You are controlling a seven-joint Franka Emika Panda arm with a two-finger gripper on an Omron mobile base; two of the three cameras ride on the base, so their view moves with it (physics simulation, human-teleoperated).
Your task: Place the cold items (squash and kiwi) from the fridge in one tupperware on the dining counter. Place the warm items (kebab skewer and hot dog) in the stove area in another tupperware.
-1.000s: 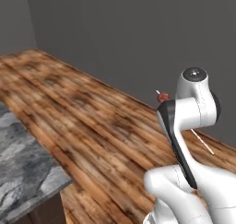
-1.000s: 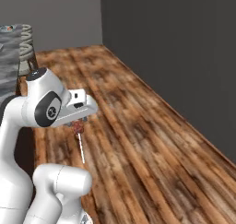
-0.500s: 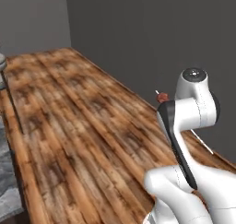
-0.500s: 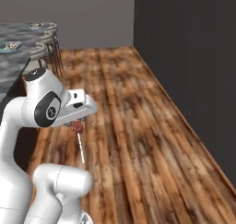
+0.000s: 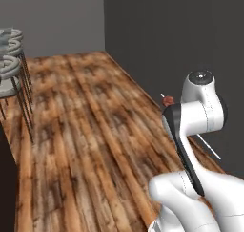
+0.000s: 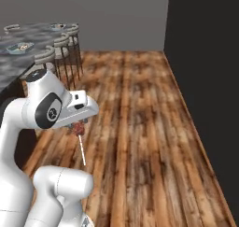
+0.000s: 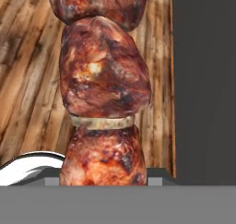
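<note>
Item, kebab skewer [image 7: 105, 87]: I am seeing it close up in the hand view, three browned meat chunks stacked along the picture's height, with a pale ring of vegetable sitting between the lower two. In the right base view the meat [image 6: 78, 128] is hanging just under the hand and a thin pale stick is running down and slightly right from it. In the left base view a reddish end [image 5: 167, 101] is peeking out beside the arm's upper joint, and the stick is slanting down to the right past the arm.

Item, gripper [image 6: 78, 124]: it is clamping the kebab skewer, carrying it in the air above the floor; the fingertips themselves are lying behind the meat, so I am judging the grasp from the skewer hanging from the hand.

Item, wooden floor [image 5: 90, 131]: planks are stretching away from the base toward a grey back wall [image 6: 102, 11].

Item, dark wall [image 6: 205, 67]: it is standing along the right edge of the floor.

Item, bar stools [image 6: 63, 48]: they are lining up at the left, just beside a grey marbled counter [image 6: 28, 58].

Item, bowl [image 6: 21, 47]: it is resting on the counter, near its stool-side edge.
</note>
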